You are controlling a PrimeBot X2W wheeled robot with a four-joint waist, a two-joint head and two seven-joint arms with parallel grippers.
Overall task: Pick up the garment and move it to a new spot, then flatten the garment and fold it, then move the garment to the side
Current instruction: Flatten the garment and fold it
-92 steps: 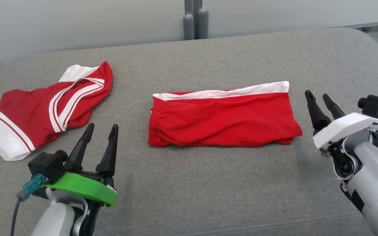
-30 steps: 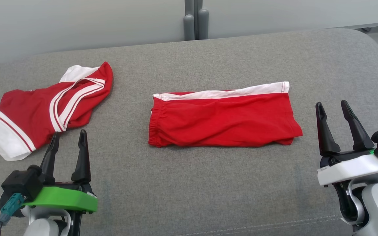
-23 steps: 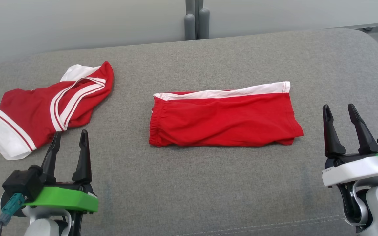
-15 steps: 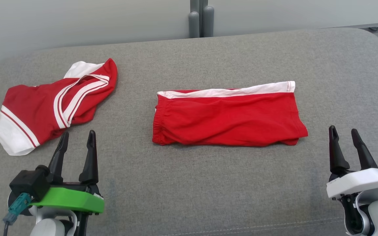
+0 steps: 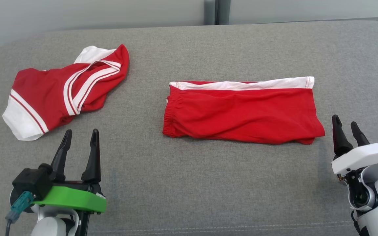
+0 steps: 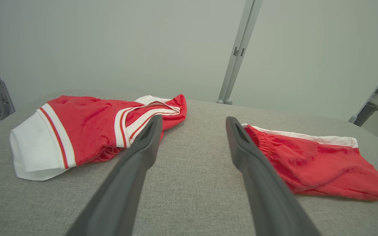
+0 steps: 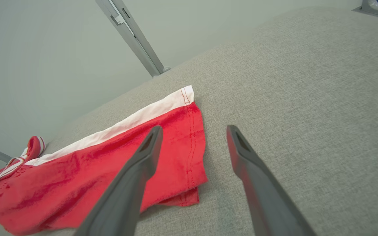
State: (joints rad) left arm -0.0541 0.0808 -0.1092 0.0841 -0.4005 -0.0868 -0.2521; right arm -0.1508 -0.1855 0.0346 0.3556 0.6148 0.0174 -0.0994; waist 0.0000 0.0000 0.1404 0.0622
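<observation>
Evidently the folded shorts (image 5: 241, 113) lie nine-to-three, at ten o'clock from the nearer right gripper (image 5: 344, 120), spread and empty; left gripper (image 5: 81, 131) likewise spread.

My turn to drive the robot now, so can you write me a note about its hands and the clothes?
Left gripper: open, empty, just short of the crumpled red-and-white garment.
Right gripper: open, empty, by the right end of the folded red shorts.
Both garments lie on the grey cushion: shorts in the middle, crumpled garment at its left.
Done: shorts look flattened and folded.
Left: likely move the shorts aside; crumpled garment not yet folded.
</observation>
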